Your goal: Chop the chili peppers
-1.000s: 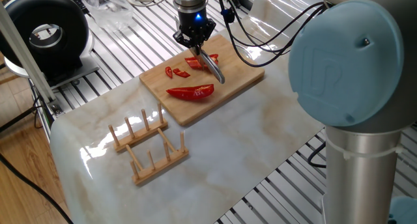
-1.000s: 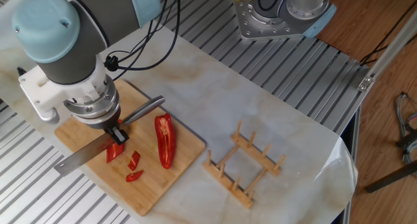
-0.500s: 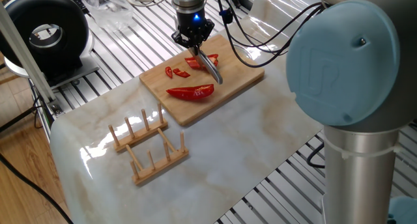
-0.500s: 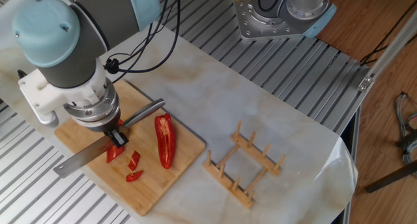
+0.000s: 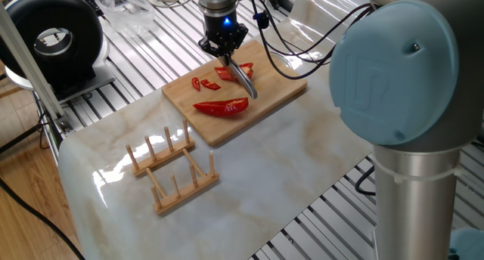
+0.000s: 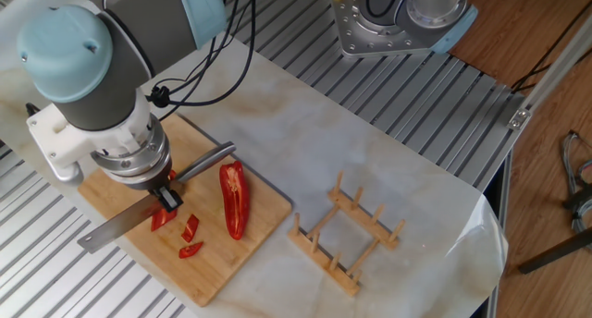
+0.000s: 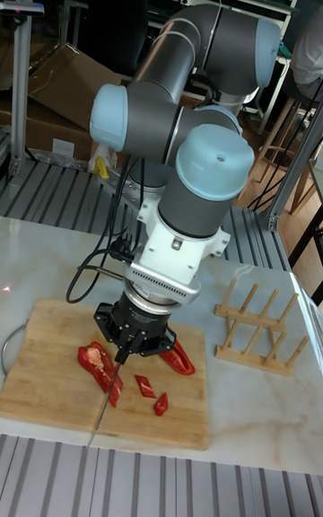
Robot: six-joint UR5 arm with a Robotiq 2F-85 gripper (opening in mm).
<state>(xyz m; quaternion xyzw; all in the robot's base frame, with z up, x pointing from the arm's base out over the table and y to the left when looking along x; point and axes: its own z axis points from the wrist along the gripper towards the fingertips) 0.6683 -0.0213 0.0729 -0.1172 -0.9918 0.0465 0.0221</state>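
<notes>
Low in the frame, glossy red chili peppers (image 7: pixel 112 372), partly cut into bits, on rectangular bamboo cutting board (image 7: pixel 54 373). Above them, black two-finger gripper (image 7: pixel 135 337), closed around long steel knife (image 6: pixel 116 228). Right, slotted wooden rack (image 7: pixel 256 324).

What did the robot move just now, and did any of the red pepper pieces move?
The end effector, shut on the knife, barely moved over the cutting board. The long pepper half and small cut bits stayed put.
</notes>
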